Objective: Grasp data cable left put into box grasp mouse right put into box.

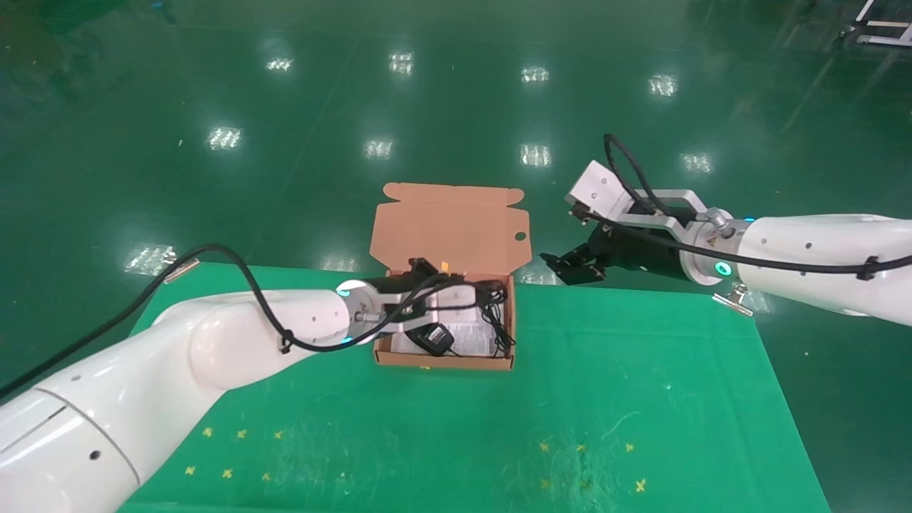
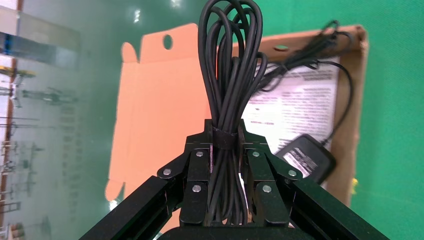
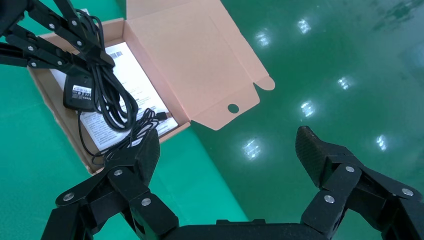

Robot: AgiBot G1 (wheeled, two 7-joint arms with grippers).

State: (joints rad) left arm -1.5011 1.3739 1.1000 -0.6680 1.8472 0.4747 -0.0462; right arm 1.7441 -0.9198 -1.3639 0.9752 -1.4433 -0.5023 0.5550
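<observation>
The salmon-orange box (image 1: 449,228) stands open at the table's far middle, lid up; it also shows in the left wrist view (image 2: 160,100) and the right wrist view (image 3: 200,60). My left gripper (image 1: 427,274) (image 2: 225,131) hangs over the box, shut on the data cable (image 2: 227,75) (image 3: 112,95) at its wrapped middle. The black mouse (image 1: 434,340) (image 2: 306,157) (image 3: 79,94) lies inside the box, its thin cord (image 1: 495,317) loose beside it. My right gripper (image 1: 563,262) (image 3: 227,145) is open and empty, in the air to the right of the box past the table's far edge.
A white printed sheet (image 1: 474,335) (image 2: 300,105) lines the box bottom. The green mat (image 1: 570,413) covers the table, with yellow marks near the front. Metal clips (image 1: 734,299) (image 1: 182,269) sit at the far corners. Glossy green floor lies beyond.
</observation>
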